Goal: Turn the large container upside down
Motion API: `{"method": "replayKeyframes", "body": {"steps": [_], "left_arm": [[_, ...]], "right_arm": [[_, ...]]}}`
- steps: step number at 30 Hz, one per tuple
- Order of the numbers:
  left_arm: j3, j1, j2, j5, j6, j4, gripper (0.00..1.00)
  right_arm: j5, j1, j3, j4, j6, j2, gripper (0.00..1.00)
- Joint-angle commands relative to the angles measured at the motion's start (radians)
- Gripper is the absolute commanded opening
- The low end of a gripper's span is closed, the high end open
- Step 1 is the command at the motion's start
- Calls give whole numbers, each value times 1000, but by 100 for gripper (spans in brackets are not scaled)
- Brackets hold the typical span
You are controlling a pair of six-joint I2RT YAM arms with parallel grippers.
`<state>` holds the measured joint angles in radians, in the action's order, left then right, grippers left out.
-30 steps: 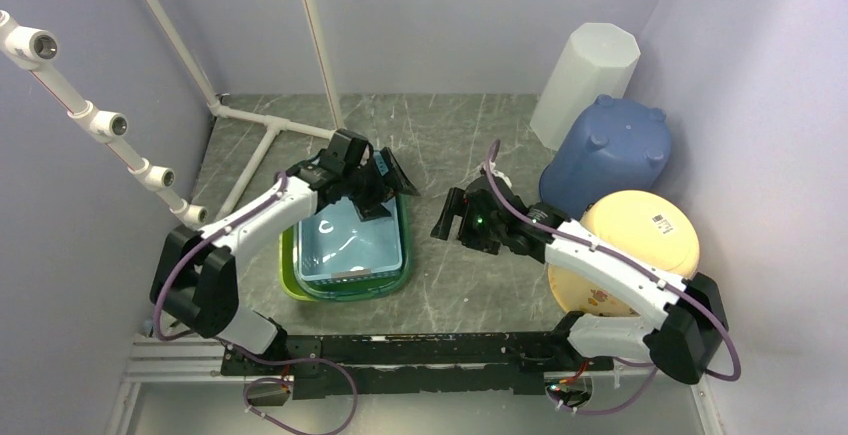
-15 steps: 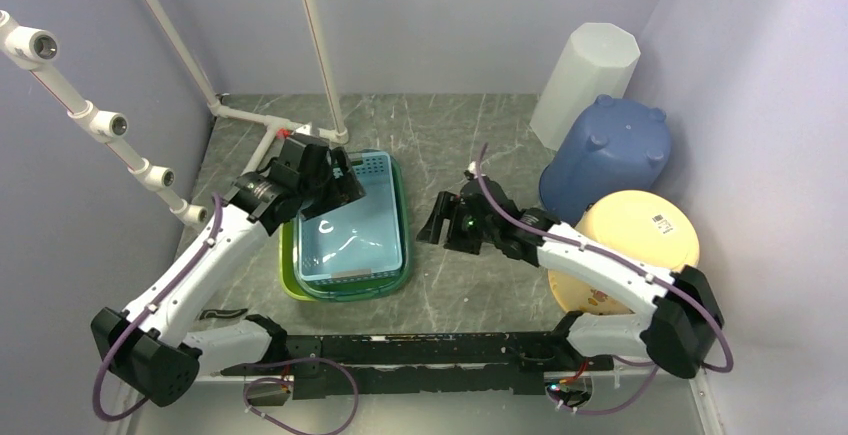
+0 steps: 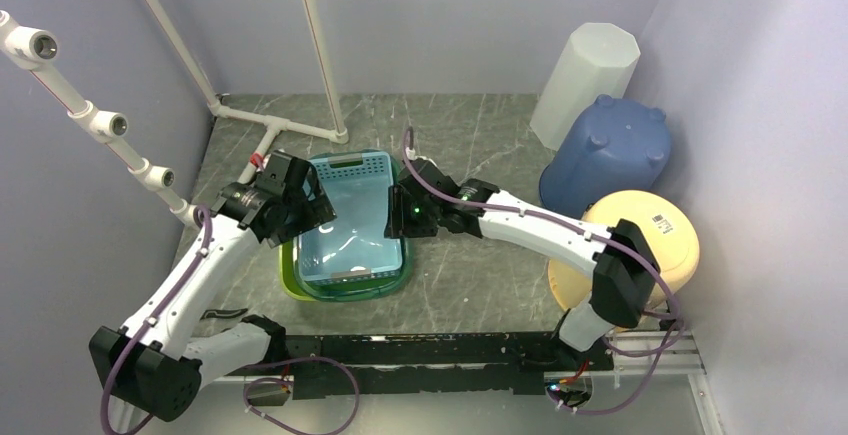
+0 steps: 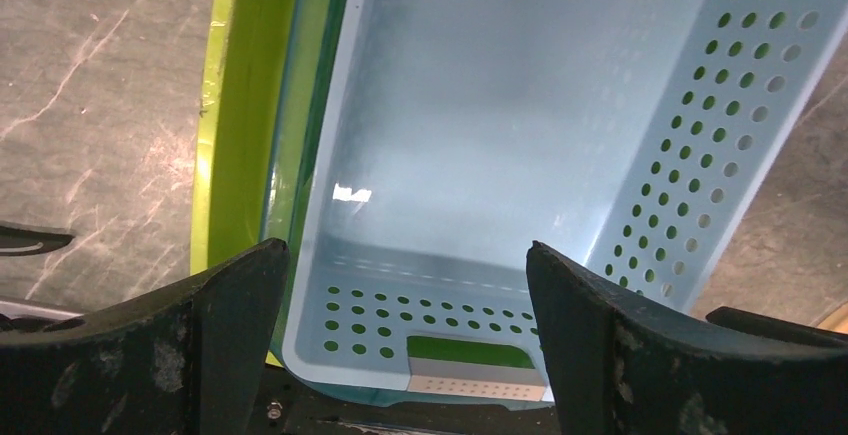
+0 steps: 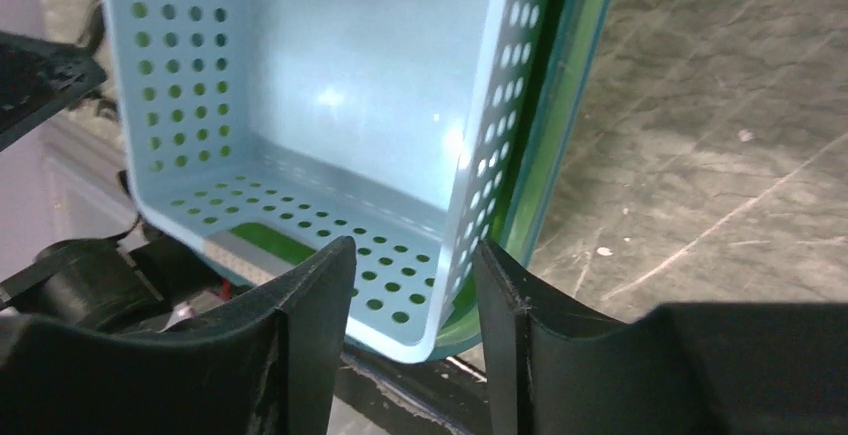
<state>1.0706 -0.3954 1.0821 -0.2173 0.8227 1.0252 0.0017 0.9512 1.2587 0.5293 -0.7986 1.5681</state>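
A light blue perforated basket (image 3: 352, 237) sits nested inside a teal one and a yellow-green one (image 3: 289, 280) at the table's middle left, opening up. My left gripper (image 3: 312, 207) is open wide and empty above the stack's left rim. In the left wrist view (image 4: 402, 250) it looks down into the blue basket (image 4: 520, 105), with the green rim (image 4: 240, 105) beside it. My right gripper (image 3: 396, 217) is open, and its jaws straddle the stack's right wall (image 5: 412, 245). One finger is inside the blue basket (image 5: 330, 75) and one is between its wall and the green rim (image 5: 545, 155).
An upside-down blue bucket (image 3: 605, 150), a tall white bin (image 3: 585, 80) and a pale yellow basin (image 3: 630, 245) stand along the right wall. White pipes (image 3: 270, 125) lie at the back left. Purple walls close in on three sides.
My left gripper has swung from the basket's far rim to its left side. My right gripper has moved left from the bare table to the basket's right wall.
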Motion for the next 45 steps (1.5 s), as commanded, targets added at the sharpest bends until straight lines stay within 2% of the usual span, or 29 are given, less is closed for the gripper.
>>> {"method": "replayKeyframes", "body": {"steps": [1, 8, 12, 16, 21, 24, 35, 40, 45], "left_arm": [[-21, 25, 4, -10, -20, 20, 94], [-50, 54, 6, 15, -16, 14, 92], [-57, 56, -15, 33, -20, -1, 90], [-54, 58, -20, 41, -31, 0, 90], [-48, 58, -19, 38, -37, 5, 90], [-43, 58, -20, 33, -41, 10, 90], [-33, 58, -23, 70, -63, -14, 88], [-24, 58, -19, 163, -79, -63, 81], [1, 58, -8, 224, -94, -95, 67]], "right_arm": [[71, 6, 81, 99, 65, 57, 49], [60, 8, 149, 118, 107, 118, 39], [79, 7, 194, 172, 115, 164, 25], [80, 8, 202, 174, 118, 169, 22], [104, 6, 196, 173, 113, 145, 0], [94, 0, 178, 143, 108, 106, 0], [-114, -99, 22, -20, 37, -24, 0], [-146, -109, 4, -20, 47, -38, 0], [-154, -109, 10, 1, 70, -31, 0]]}}
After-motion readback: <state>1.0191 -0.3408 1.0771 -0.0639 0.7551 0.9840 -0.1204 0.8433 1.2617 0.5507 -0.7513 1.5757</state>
